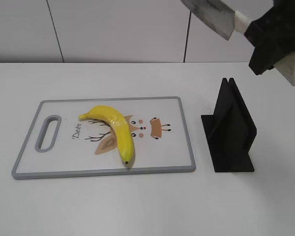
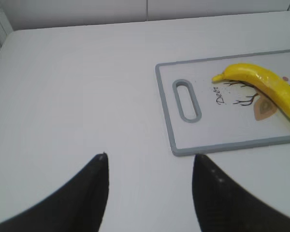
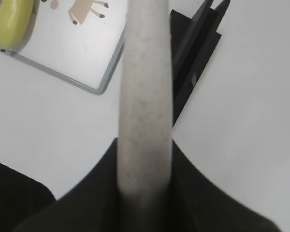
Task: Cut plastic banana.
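The plastic banana lies whole on the white cutting board, over its deer print; it also shows in the left wrist view and at the top left of the right wrist view. My right gripper is shut on the pale handle of a knife, held high at the upper right, above the black knife stand. The knife blade points up and left. My left gripper is open and empty over bare table left of the board.
The board has a grey rim and a handle slot at its left end. The black knife stand sits just right of the board. A white wall runs behind the table.
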